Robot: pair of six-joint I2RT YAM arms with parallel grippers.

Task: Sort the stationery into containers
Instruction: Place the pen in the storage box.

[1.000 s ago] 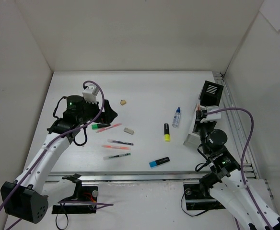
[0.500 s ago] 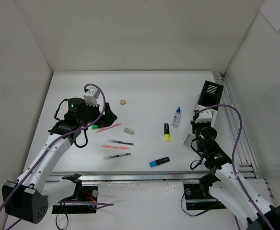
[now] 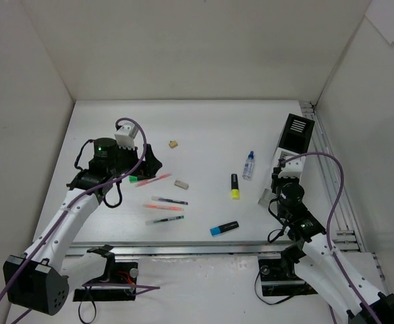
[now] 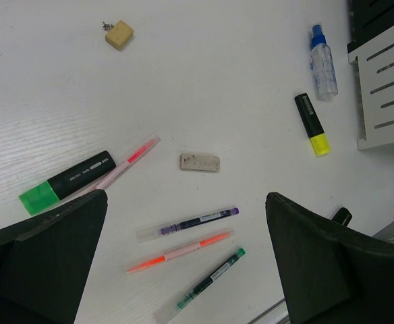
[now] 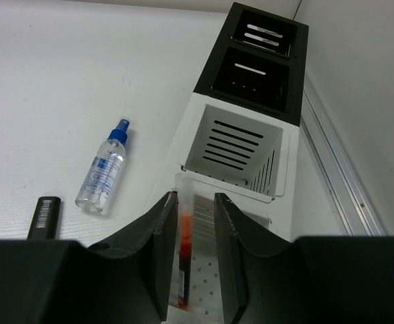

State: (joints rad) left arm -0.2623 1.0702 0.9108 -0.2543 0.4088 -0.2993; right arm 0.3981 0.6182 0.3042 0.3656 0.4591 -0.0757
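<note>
— Stationery on the left: what lay where?
— Under the left gripper (image 4: 186,197), whose jaws stood wide apart around nothing, lay a green black-bodied highlighter (image 4: 62,185) touching a thin pink pen (image 4: 131,158). Farther off sat a small tan eraser (image 4: 119,34). Nearer were a white speckled eraser (image 4: 199,162), then a clear purple-tipped pen (image 4: 190,223), an orange pen (image 4: 180,251) and a dark green pen (image 4: 209,279), loosely side by side.
— And the middle?
— A blue highlighter (image 3: 224,228) near the front edge of the white table (image 3: 204,128), a yellow black-bodied highlighter (image 4: 312,125) and, just beyond it, a clear blue-capped spray bottle (image 5: 104,169).
— The right?
— The right gripper (image 5: 195,206) was letting go of a thin red pen (image 5: 183,236), upright over the nearest white section of the narrow slotted desk organizer (image 5: 283,169), black at its far end. Whether the tip touched bottom, I couldn't tell.
</note>
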